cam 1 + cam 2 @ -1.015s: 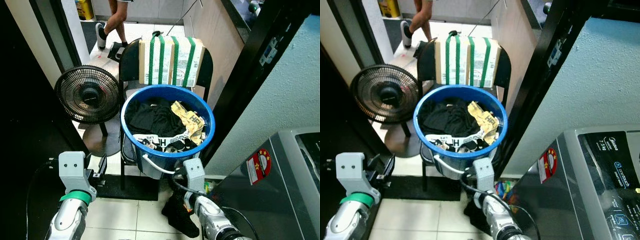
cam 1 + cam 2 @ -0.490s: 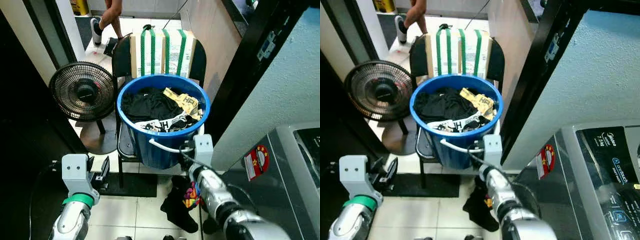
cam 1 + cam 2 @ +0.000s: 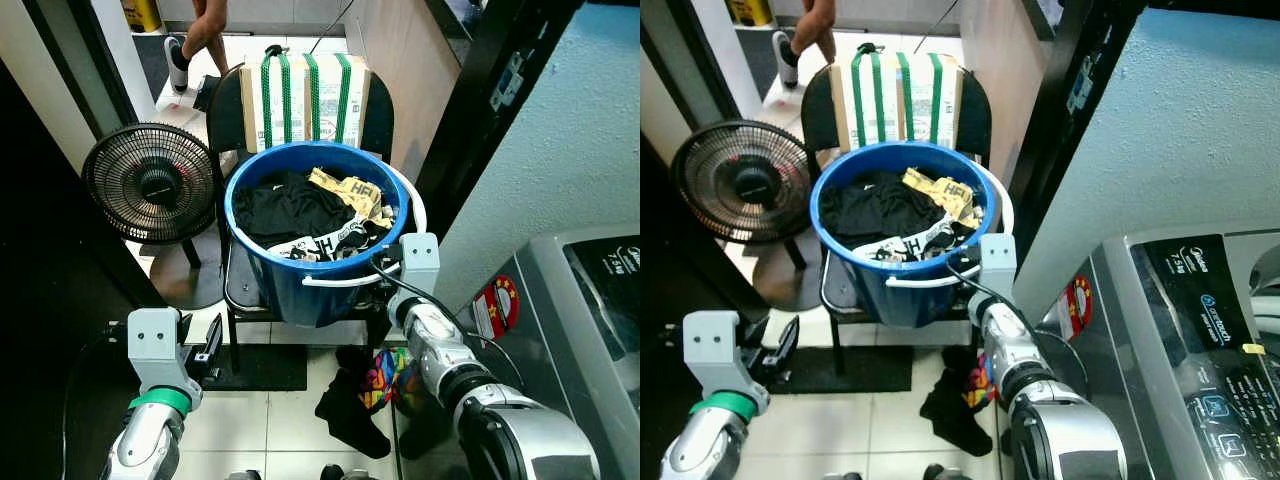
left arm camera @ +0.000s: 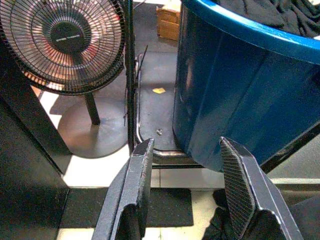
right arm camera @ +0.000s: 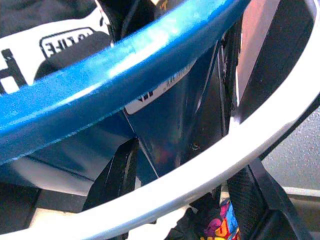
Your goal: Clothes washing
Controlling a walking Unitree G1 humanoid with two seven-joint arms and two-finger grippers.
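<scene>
A blue bucket (image 3: 300, 285) heaped with black, yellow and white printed clothes (image 3: 300, 210) stands on a black chair (image 3: 235, 290). Its white handle (image 3: 345, 281) hangs around the front rim. My right gripper (image 3: 388, 268) is at the bucket's front right rim. In the right wrist view its fingers (image 5: 117, 175) stand open, with the white handle (image 5: 210, 160) crossing at them and the blue rim (image 5: 115, 55) beyond their tips. My left gripper (image 4: 187, 185) hangs open low on the left, facing the bucket's side and the chair frame. A black garment (image 3: 350, 415) and a colourful one (image 3: 385, 365) lie on the floor.
A grey washing machine (image 3: 590, 300) stands at the right. A black floor fan (image 3: 150, 185) stands left of the chair. A green-striped box (image 3: 305, 95) leans on the chair back. A person's legs (image 3: 205, 30) show in the doorway beyond. A dark mat (image 3: 270, 368) lies under the chair.
The camera has shifted. My right gripper has risen a little, from just below the rim to the bucket's front right rim, and the white handle now lies at its fingers. The left arm stays low.
</scene>
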